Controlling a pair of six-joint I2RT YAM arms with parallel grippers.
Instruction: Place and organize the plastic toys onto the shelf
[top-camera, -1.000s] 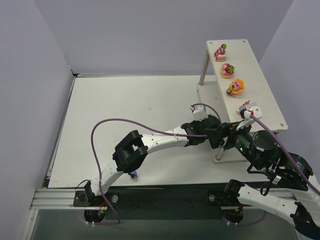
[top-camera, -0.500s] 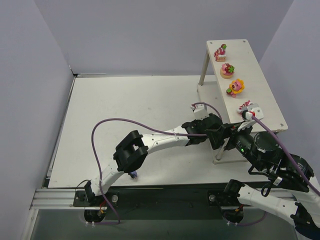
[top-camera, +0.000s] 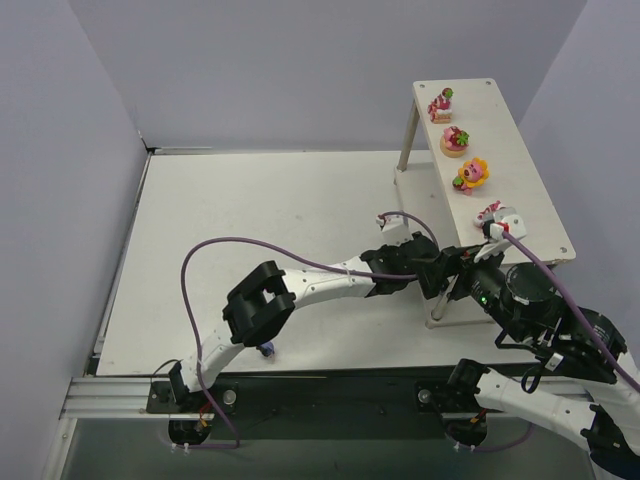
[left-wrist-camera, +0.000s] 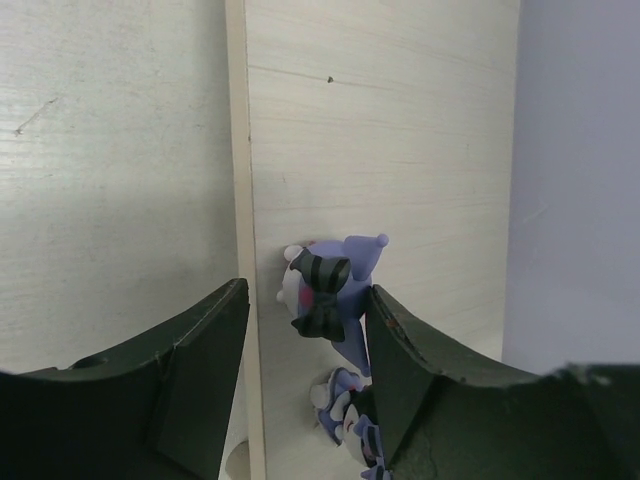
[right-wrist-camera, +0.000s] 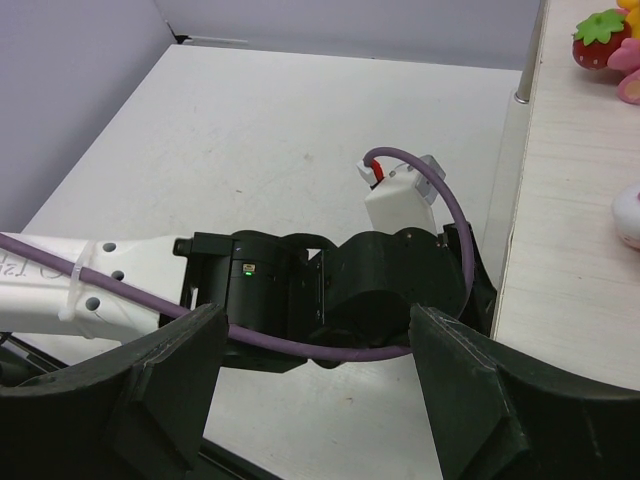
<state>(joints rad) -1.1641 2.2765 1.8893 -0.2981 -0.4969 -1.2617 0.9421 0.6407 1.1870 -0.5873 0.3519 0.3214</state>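
- Plastic toys: one blue-purple toy (left-wrist-camera: 330, 295) with a striped bow sits between the fingers of the left gripper (left-wrist-camera: 308, 295). The jaws are apart and not clamping it. There is a clear gap to the left finger (left-wrist-camera: 190, 370). The right finger (left-wrist-camera: 410, 360) is just beside or touching it, can't tell which.
- A second blue-purple toy (left-wrist-camera: 345, 405) is right next to the first, nearer the camera, partly cut off by the right finger.
- Both rest on a pale board of the shelf (left-wrist-camera: 400, 140), close to its long edge.
- In the top view the left gripper reaches in under the top board (top-camera: 525, 160), by the near leg (top-camera: 437, 305), on the level of the lower board (top-camera: 418, 190).
- Right gripper (right-wrist-camera: 315, 330): jaws wide, nothing between them. It hangs over the left arm's wrist (right-wrist-camera: 380, 290), beside the near end of the shelf.
- Four bright toys stand in a row along the top board, spaced apart:
  - red-pink toy (top-camera: 441, 103) at the far end
  - round orange toy (top-camera: 455, 140)
  - yellow flower-like toy (top-camera: 472, 174)
  - pink-white toy (top-camera: 488, 211) nearest, partly hidden by the right wrist
- A small dark blue toy (top-camera: 265, 349) lies on the table (top-camera: 250, 220), half hidden under the left arm's elbow, well apart from the shelf.
- A purple cable (top-camera: 230, 245) loops along the left arm.
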